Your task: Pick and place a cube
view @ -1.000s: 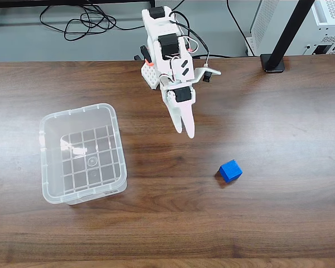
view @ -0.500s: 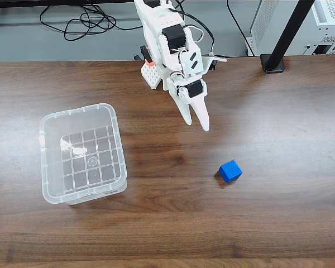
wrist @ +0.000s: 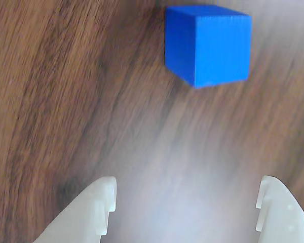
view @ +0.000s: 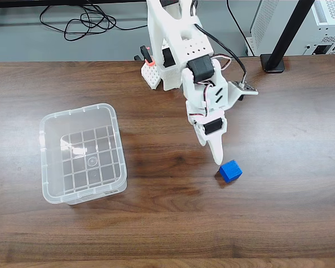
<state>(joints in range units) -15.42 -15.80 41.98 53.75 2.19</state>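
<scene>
In the fixed view, a dark wood-grain table (view: 279, 223) carries a clear bin (view: 82, 153) toward its left edge; cables trail behind. The cube (view: 230, 171) lies right of centre, the gripper (view: 217, 158) just beside it. The wrist view shows the gripper (wrist: 185, 205) spread wide, cube (wrist: 207, 44) ahead, untouched.

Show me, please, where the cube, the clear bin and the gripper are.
cube (view: 230, 170): fixed view, on its top face.
clear bin (view: 116, 146): fixed view, on its right wall.
gripper (wrist: 185, 202): wrist view, midway between its open fingertips.
</scene>
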